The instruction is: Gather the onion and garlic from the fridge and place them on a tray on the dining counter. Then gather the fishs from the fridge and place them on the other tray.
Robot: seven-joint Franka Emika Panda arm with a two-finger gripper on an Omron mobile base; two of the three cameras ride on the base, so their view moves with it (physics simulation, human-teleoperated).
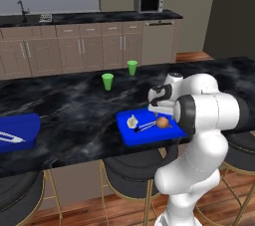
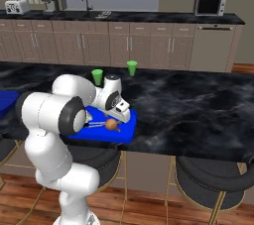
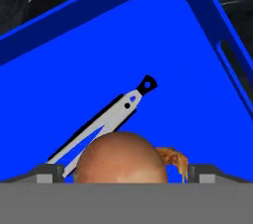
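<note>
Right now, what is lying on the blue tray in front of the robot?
On the blue tray: the onion, a white garlic and metal tongs. The hand and arm cover the tray's right part.

Onion (image 1: pixel 162 122) on blue tray (image 1: pixel 130 136), dining counter (image 1: pixel 74 110); end effector (image 1: pixel 160 112) just above.

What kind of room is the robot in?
Most likely a kitchen: a microwave sits on the back counter, a sink faucet and beige cabinets line the wall, and stools tuck under the dining counter.

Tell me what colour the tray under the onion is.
Bright blue tray, clearest in the hand view.
</note>
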